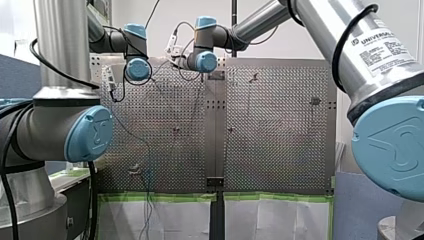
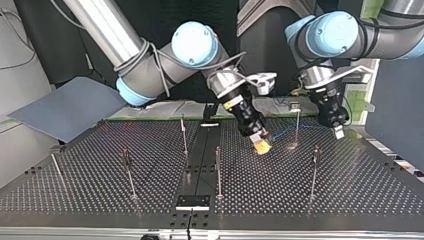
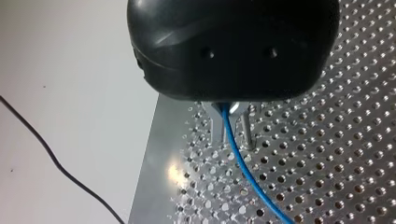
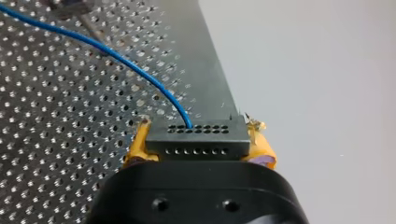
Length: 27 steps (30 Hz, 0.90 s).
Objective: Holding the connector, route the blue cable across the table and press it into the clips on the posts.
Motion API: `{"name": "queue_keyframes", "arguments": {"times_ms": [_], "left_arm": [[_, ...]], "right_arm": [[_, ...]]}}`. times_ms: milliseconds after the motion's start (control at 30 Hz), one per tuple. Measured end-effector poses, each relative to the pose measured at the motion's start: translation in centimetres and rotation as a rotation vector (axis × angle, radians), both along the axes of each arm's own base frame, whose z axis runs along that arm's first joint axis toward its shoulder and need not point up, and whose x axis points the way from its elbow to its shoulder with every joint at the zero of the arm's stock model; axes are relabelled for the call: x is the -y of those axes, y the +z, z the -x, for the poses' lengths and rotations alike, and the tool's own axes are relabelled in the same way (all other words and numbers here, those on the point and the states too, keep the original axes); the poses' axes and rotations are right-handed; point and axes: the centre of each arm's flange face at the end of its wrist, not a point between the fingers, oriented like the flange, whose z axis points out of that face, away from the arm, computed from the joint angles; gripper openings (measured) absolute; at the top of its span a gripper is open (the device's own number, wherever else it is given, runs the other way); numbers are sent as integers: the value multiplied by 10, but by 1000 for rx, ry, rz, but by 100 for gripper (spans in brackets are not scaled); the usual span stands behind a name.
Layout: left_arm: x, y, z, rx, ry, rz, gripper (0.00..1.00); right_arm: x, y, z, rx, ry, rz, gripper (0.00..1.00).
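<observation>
Yellow pads [image 4: 138,147] of my right tool [image 4: 198,140] are closed on the black connector [image 4: 205,140], held above the perforated desk [image 4: 56,140] close beside its edge. From the connector the blue cable [image 4: 140,70] arcs away over the desk. In the left wrist view it emerges from beneath my left tool [image 3: 233,135], near a desk edge; whether that tool grips it cannot be told.
</observation>
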Motion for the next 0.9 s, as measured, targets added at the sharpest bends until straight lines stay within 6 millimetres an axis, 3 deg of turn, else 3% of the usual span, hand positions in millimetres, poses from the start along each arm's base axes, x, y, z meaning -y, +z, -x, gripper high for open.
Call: {"name": "queue_keyframes", "arguments": {"times_ms": [200,567,900], "left_arm": [[-8,8,-10,23,5,15,0],[-16,11,-24,50,-34,17,0],[-27,6,-41,79,-51,29,0]], "right_arm": [[5,1,0,4,-10,0,0],[17,-30,-7,-27,-19,-21,0],[23,-28,-7,-13,-23,-14,0]]}}
